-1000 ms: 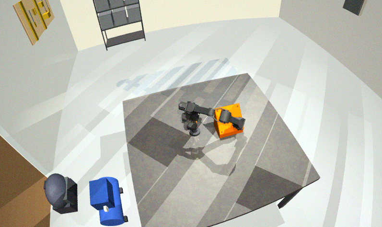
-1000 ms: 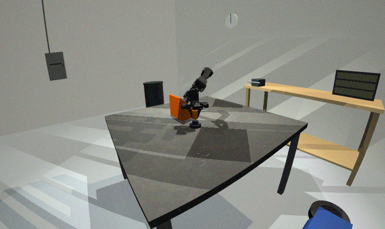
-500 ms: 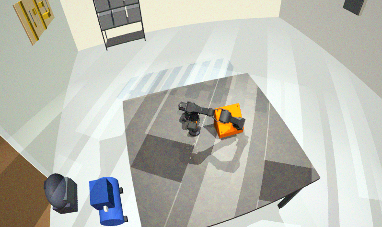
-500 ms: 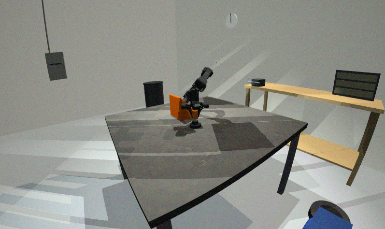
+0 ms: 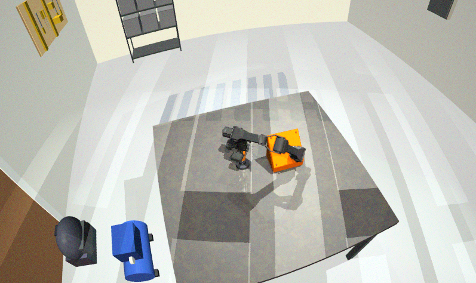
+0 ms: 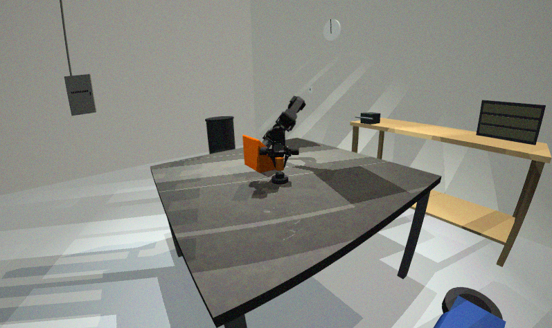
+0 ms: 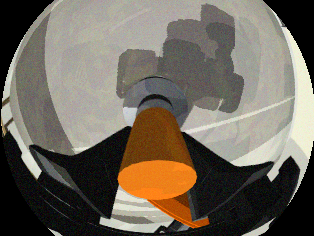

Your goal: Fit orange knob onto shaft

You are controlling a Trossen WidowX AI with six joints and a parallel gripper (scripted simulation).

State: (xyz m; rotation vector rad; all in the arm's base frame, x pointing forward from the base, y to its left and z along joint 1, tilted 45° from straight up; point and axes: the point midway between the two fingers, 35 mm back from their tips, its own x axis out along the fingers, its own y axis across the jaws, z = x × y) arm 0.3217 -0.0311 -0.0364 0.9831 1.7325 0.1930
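The orange knob [image 5: 243,154] [image 6: 279,163] [image 7: 156,145] is upright between the fingers of my gripper [image 6: 280,165] [image 7: 155,133], which is shut on it. The dark round pedestal [image 5: 242,165] [image 6: 280,179] [image 7: 177,95] stands on the table directly below the knob. In the exterior view a small gap shows between the knob's lower end and the pedestal's raised centre. In the wrist view the knob covers part of that centre. The silver shaft, its flat side and the knob's hole are hidden, so their alignment cannot be told.
A large orange block [image 5: 286,135] [image 6: 251,155] stands on the table [image 5: 211,214] [image 6: 245,252] beside the pedestal, under my arm. Part of an orange object also shows behind the knob in the wrist view. Arm shadows fall across the table.
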